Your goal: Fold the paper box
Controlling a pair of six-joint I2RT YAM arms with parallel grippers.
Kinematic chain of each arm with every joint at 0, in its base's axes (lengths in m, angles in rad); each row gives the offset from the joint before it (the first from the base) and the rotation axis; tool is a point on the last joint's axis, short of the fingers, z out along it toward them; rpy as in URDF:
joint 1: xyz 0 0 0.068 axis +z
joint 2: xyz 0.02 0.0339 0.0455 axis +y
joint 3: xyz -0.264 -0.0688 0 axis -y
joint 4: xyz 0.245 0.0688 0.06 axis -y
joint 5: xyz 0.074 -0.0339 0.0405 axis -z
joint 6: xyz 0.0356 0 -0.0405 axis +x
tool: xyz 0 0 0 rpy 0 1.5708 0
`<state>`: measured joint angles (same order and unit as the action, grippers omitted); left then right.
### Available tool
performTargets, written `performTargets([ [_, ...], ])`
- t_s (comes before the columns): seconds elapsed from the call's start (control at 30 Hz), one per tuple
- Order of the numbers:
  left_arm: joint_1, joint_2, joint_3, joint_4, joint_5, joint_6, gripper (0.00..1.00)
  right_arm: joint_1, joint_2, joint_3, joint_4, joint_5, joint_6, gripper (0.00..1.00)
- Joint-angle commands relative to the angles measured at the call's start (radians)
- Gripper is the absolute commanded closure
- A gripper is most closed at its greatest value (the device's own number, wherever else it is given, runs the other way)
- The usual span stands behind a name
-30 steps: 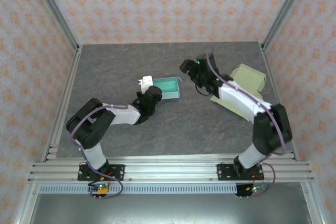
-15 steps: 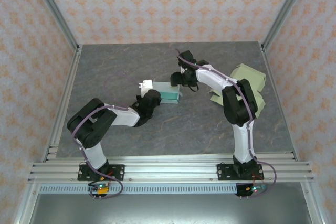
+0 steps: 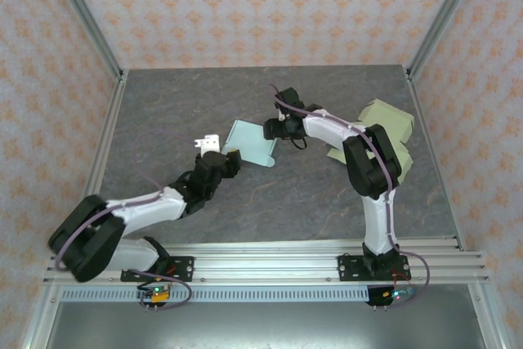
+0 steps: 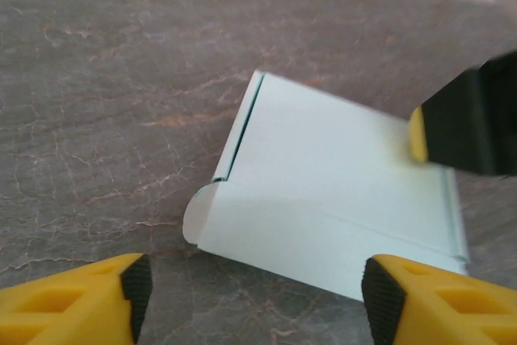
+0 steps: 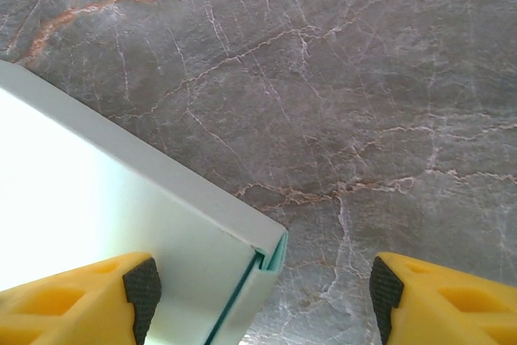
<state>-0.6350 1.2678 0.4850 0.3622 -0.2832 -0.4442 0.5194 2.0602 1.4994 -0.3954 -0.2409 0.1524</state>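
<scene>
Top external view: the paper box (image 3: 250,144) stands folded up with its lid closed on the grey marbled counter (image 3: 327,202), about the middle of it, with an arm coming in from either side. From where I stand its faces look plain pale teal, with no print that I can read. The left end effector (image 3: 219,153) sits just beside the box's near-left corner. The right end effector (image 3: 274,128) is at the far-right edge of the box.

Through the left wrist camera the left end effector (image 4: 254,284) has its yellow fingers spread wide, with nothing between them. The box (image 4: 323,191) lies just ahead of them, a small rounded tab at its near-left corner. One black-and-yellow finger (image 4: 460,123) of the other arm touches the box's far-right edge.

Through the right wrist camera the right end effector (image 5: 262,288) is also wide, one corner of the box (image 5: 81,224) lying between its fingers. A pale green sheet (image 3: 384,120) lies under the right arm.
</scene>
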Motion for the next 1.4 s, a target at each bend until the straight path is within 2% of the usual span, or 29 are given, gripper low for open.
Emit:
performTargets([
  [0.0,0.014,-0.099,0.006,-0.100,0.024,0.002,0.23,0.005,0.012,-0.082,-0.023,0.064,-0.026,0.29],
  [0.07,0.041,-0.104,0.049,-0.156,0.035,0.000,0.21,0.007,-0.003,-0.104,0.012,0.040,-0.055,0.29],
  [0.13,0.104,-0.056,0.114,-0.206,0.110,-0.018,0.21,0.007,-0.018,-0.122,0.043,0.008,-0.095,0.29],
  [0.27,0.187,0.120,0.225,-0.244,0.175,-0.033,0.23,0.004,-0.052,-0.125,0.075,-0.010,-0.127,0.26],
  [0.47,0.220,0.344,0.361,-0.271,0.221,-0.032,0.30,-0.014,-0.129,-0.110,0.093,-0.099,-0.054,0.25],
  [0.6,0.221,0.441,0.404,-0.280,0.231,-0.062,0.34,-0.039,-0.183,-0.132,0.081,-0.113,0.064,0.23],
  [0.77,0.221,0.475,0.419,-0.305,0.235,-0.117,0.38,-0.081,-0.255,-0.260,0.154,-0.221,0.258,0.22],
  [0.97,0.254,0.492,0.400,-0.324,0.251,-0.180,0.41,-0.147,-0.256,-0.359,0.250,-0.379,0.426,0.20],
  [1.17,0.292,0.521,0.380,-0.301,0.332,-0.209,0.49,-0.170,-0.236,-0.378,0.294,-0.463,0.457,0.16],
  [1.37,0.324,0.523,0.359,-0.281,0.392,-0.245,0.58,-0.171,-0.224,-0.428,0.441,-0.503,0.581,0.15],
])
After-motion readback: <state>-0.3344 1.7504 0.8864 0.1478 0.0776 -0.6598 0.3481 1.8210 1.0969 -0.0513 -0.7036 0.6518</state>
